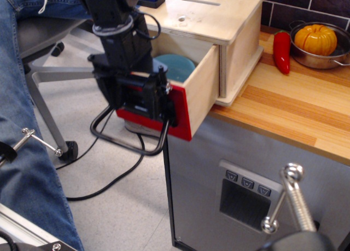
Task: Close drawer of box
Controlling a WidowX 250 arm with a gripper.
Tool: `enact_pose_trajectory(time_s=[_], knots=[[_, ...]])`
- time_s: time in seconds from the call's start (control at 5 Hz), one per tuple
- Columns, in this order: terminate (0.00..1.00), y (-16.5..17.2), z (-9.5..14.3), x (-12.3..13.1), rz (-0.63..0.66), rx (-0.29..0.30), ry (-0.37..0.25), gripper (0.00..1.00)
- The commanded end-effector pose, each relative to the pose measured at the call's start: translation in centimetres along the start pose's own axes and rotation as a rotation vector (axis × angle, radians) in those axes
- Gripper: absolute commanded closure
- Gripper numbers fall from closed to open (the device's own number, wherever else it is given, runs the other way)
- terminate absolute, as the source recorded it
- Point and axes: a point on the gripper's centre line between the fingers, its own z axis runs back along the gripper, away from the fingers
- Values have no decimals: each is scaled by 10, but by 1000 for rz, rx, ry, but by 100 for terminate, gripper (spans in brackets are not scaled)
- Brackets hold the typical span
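Note:
The box is a light plywood housing on the wooden counter, with a slot and a round hole in its flat top. Its drawer is pulled out toward the lower left, showing a red front panel and a black loop handle hanging down. A teal bowl lies inside the drawer. My black gripper is pressed flat against the red front and covers most of it. I cannot tell how its fingers stand.
A red pepper and a metal pot with an orange pumpkin stand on the counter to the right. A grey cabinet sits below. A person in jeans and a chair base are at left; cables lie on the floor.

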Motion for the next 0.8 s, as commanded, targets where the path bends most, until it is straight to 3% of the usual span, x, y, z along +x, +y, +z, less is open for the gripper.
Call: enact_pose_trajectory(time_s=[0.0, 0.4, 0.6], knots=[[0, 4, 14, 57, -35, 30, -105, 0], [0, 10, 16, 104, 3, 25, -140, 0], [100, 12, 20, 112, -6, 25, -123, 0]])
